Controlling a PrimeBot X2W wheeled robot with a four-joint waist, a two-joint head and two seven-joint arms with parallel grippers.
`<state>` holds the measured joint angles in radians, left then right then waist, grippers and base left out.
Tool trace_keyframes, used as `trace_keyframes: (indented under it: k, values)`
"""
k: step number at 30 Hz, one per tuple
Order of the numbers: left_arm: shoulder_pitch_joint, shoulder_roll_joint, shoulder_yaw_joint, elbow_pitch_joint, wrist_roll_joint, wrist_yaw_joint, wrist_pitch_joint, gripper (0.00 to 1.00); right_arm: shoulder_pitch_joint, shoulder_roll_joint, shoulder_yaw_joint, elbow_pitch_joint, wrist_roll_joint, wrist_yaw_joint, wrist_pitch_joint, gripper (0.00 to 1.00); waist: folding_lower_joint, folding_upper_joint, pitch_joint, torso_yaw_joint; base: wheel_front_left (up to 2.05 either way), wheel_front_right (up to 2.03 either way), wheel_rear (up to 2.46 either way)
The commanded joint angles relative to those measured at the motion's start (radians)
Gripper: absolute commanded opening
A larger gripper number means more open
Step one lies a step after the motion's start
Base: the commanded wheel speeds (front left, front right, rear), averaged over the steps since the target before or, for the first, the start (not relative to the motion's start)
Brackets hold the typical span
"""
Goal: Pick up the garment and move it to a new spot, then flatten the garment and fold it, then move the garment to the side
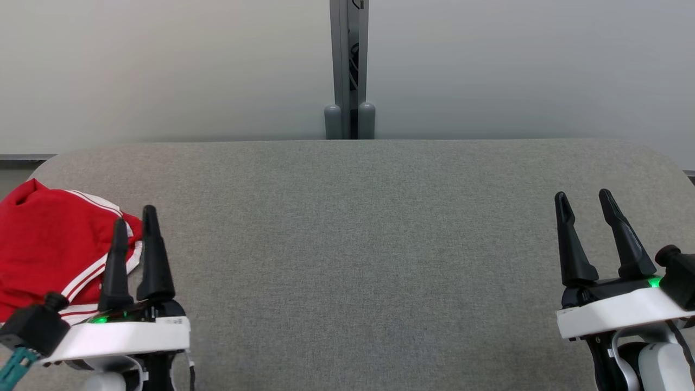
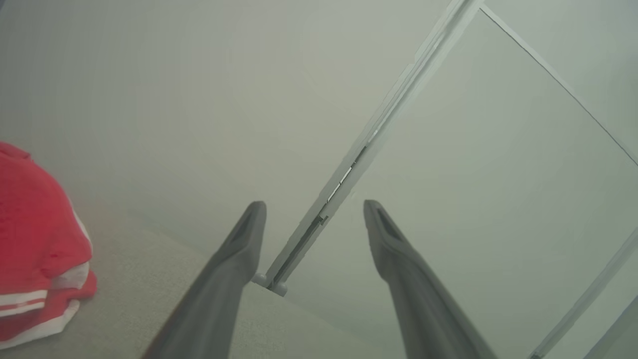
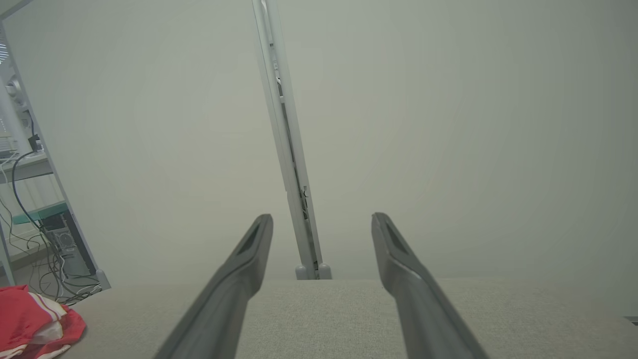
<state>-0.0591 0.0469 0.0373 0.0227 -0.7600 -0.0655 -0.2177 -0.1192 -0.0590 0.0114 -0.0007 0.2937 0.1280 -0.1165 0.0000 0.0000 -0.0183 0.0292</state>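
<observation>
A wide grey table (image 1: pixel 347 244) stretches before me, its far edge rounded at both corners, against a pale wall (image 1: pixel 163 65) with one grey post (image 1: pixel 348 70) at the middle. Open tabletop runs between my arms. A red garment (image 1: pixel 49 255) with white stripes sits bunched at the table's left edge. My left gripper (image 1: pixel 134 215) is just beside it, fingers spread, holding nothing. My right gripper (image 1: pixel 583 194) is near the right edge, likewise spread and holding nothing.
</observation>
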Motion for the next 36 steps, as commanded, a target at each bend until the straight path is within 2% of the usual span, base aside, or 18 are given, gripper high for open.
trace_keyframes:
  k: [1, 9, 17, 27, 36]
  values:
    - [0.005, 0.004, -0.023, -0.025, 0.061, 0.019, -0.007, 1.00, -0.012, 0.000, -0.003, -0.001, -0.019, 0.004, -0.015, 1.00, 0.0000, 0.0000, 0.000, -0.001, 0.00, 0.00, 0.00]
    - [0.037, 0.004, -0.148, 0.007, 0.270, 0.125, -0.015, 1.00, -0.005, 0.006, 0.024, 0.059, -0.086, 0.004, -0.044, 1.00, 0.0000, 0.0000, 0.000, -0.008, 0.00, 0.00, 0.00]
    - [0.052, 0.004, -0.209, 0.059, 0.395, 0.206, -0.023, 1.00, 0.002, 0.004, 0.066, 0.137, -0.108, 0.003, -0.070, 1.00, 0.0000, 0.0000, -0.006, -0.011, 0.00, 0.00, 0.00]
    - [0.071, 0.005, -0.224, 0.095, 0.460, 0.219, -0.031, 1.00, -0.015, 0.007, 0.067, 0.255, -0.079, 0.003, -0.102, 1.00, 0.0000, 0.0000, -0.014, -0.009, 0.00, 0.00, 0.00]
    - [0.084, 0.005, -0.215, 0.098, 0.512, 0.224, -0.039, 1.00, -0.024, 0.006, 0.089, 0.284, -0.117, 0.003, -0.125, 1.00, 0.0000, 0.0000, -0.017, -0.010, 0.00, 0.00, 0.00]
